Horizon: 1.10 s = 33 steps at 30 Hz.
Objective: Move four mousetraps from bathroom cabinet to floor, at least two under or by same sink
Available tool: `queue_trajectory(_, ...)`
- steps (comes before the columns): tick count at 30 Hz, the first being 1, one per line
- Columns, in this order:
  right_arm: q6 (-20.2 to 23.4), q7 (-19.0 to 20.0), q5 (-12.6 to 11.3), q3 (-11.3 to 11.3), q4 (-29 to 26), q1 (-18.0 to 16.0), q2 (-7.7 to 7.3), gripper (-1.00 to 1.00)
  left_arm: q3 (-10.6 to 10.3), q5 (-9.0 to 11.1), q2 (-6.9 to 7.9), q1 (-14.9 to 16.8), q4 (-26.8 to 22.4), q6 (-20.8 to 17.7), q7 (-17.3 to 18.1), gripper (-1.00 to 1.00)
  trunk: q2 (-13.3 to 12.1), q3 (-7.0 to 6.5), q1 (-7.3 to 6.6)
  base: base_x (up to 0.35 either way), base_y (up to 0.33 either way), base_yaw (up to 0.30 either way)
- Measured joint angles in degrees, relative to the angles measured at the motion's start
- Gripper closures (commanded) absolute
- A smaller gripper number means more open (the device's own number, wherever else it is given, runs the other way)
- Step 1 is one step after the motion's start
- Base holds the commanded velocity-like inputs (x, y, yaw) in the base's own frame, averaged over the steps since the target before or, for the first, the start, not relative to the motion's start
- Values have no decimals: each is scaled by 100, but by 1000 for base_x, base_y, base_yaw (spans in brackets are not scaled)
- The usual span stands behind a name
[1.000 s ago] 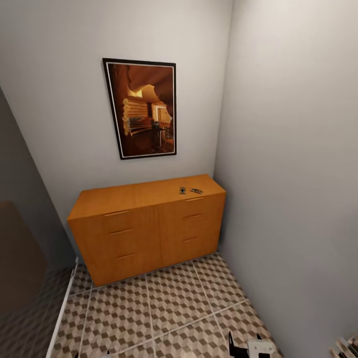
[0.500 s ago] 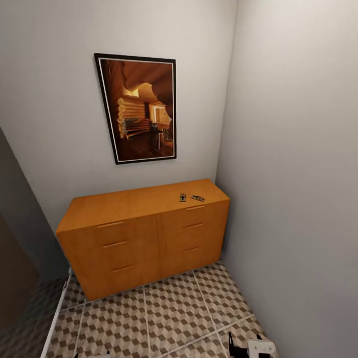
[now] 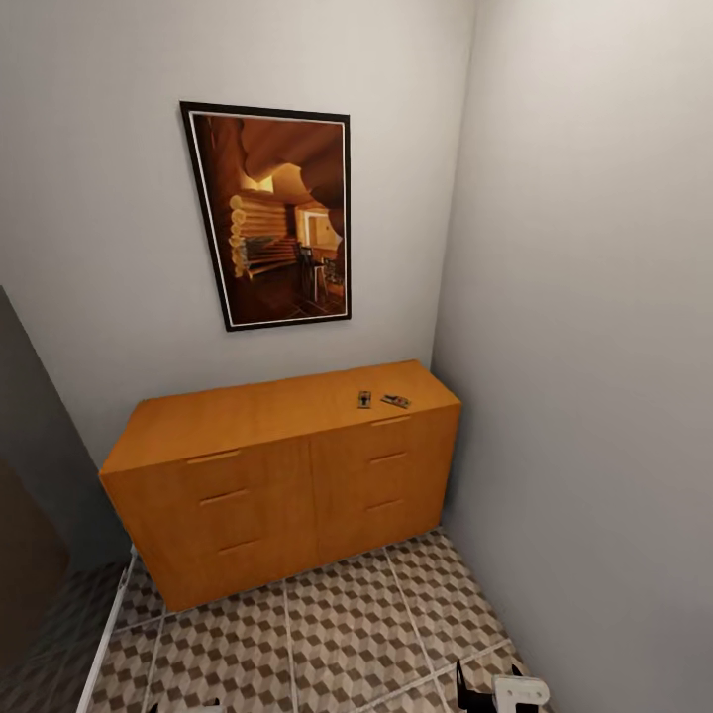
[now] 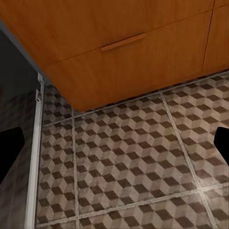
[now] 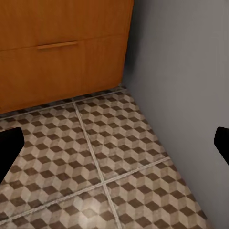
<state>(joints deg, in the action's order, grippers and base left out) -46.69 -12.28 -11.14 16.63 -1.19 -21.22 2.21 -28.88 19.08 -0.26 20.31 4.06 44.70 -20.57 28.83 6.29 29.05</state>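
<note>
Right gripper (image 3: 492, 693) pokes in at the very bottom edge of the head view, dark fingers over a white body. In the right wrist view its two fingertips (image 5: 9, 148) sit at opposite edges of the frame, so the jaws are spread wide with nothing between them. Same deal for the left gripper (image 4: 114, 152): black fingertips far apart, nothing held, hanging above the cube-pattern bathroom floor (image 4: 129, 157).

Further out, the floor tiles run up to the cabinet (image 3: 257, 495), the orange-brown sideboard pushed into the corner against the back wall and the right-hand wall. Its bar handles (image 3: 213, 457) are all horizontal and the drawers look closed.

Two mousetraps (image 3: 364, 399) lie flat on the cabinet top, near the front edge toward its right end. They're close together but apart. The left one has its long axis pointing roughly front to back; the right one (image 3: 395, 401) lies more crosswise, angled a bit. Too small to make out the wire parts.

A framed picture (image 3: 272, 213) hangs on the wall above.
</note>
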Motion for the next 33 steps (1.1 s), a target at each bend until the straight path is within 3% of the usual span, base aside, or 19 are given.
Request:
queue_trajectory(21,0,-13,1,1,0,0,12,-100,1,6,-159,-27,-6,-3,4,-100,0,0,0,1,0,0)
queue_trajectory(28,5,-13,0,0,0,1,15,-100,4,5,-149,-250,9,-509,12,-100,0,0,0,0,0,0)
queue_trajectory(33,194,2,-1,0,0,0,16,-100,3,3,-152,-426,11,-609,6,-100,0,0,0,0,0,0)
